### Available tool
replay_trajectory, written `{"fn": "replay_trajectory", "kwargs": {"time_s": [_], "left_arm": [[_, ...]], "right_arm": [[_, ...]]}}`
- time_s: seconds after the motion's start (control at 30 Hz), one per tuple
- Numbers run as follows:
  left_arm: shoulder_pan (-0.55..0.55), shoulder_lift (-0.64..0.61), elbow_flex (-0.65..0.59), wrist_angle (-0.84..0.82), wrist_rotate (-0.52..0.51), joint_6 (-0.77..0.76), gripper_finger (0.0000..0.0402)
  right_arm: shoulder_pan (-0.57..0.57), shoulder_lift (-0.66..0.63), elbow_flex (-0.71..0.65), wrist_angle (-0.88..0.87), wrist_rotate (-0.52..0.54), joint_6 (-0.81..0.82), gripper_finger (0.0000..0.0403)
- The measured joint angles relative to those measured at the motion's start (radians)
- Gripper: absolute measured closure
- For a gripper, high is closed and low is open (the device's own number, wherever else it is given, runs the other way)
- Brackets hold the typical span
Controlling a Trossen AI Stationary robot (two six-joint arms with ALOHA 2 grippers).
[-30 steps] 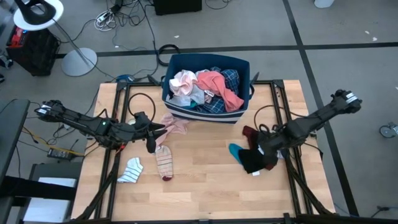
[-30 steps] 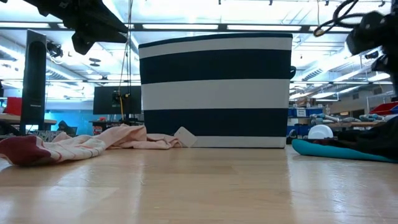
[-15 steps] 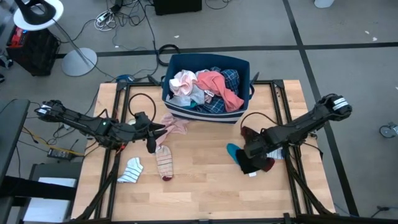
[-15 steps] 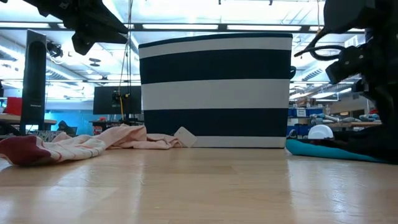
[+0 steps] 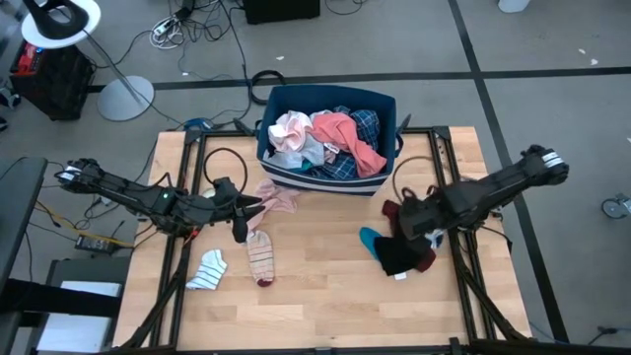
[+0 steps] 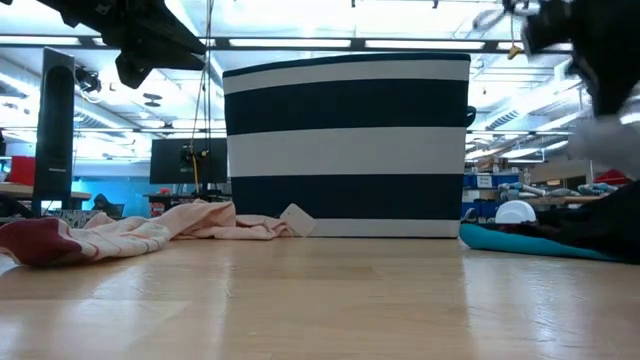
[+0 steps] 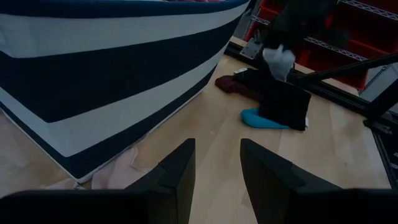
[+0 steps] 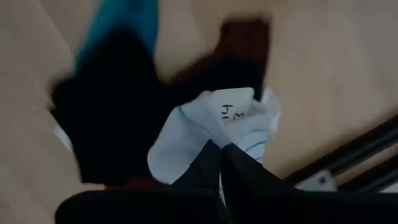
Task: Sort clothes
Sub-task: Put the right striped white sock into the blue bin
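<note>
Your right gripper (image 8: 217,163) has its fingers pinched together on a small white sock (image 8: 214,127), held up off the table, hanging over the dark pile (image 5: 402,251) at the table's right side. The sock is bunched, so you cannot tell which way its long axis runs. The pile holds black, maroon and teal pieces, the teal sock (image 5: 372,238) poking out toward the table's middle. Your right arm reaches in from the right edge, stretched low and angled toward the centre.

Your left gripper (image 7: 216,168) hovers with its fingers parted and nothing between them, beside the pink garment (image 5: 278,200) in front of the striped bin (image 5: 325,179). A striped sock (image 5: 261,258) lies lengthwise toward the front edge, with a white striped sock (image 5: 209,268) just left of it.
</note>
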Motion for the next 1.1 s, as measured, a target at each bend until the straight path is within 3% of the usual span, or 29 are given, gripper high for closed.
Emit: {"fn": "replay_trajectory", "kwargs": {"time_s": [0.27, 0.53, 0.87, 1.0, 1.1], "left_arm": [[0.000, 0.000, 0.000, 0.004, 0.000, -0.005, 0.0269], [0.000, 0.000, 0.000, 0.035, -0.001, -0.001, 0.0269], [0.001, 0.000, 0.000, 0.037, -0.048, -0.003, 0.0269], [0.001, 0.000, 0.000, 0.032, -0.048, -0.004, 0.0269], [0.001, 0.000, 0.000, 0.015, -0.048, -0.004, 0.0269]], "right_arm": [[-0.013, -0.021, 0.310, -0.076, 0.176, -0.029, 0.0401], [-0.083, 0.039, 0.600, 0.011, 0.363, -0.298, 0.0401], [-0.314, 0.161, 0.773, 0.478, 0.343, -0.801, 0.0400], [-0.415, 0.207, 0.774, 0.614, 0.318, -0.850, 0.0399], [-0.481, 0.244, 0.774, 0.599, 0.299, -0.844, 0.0395]]}}
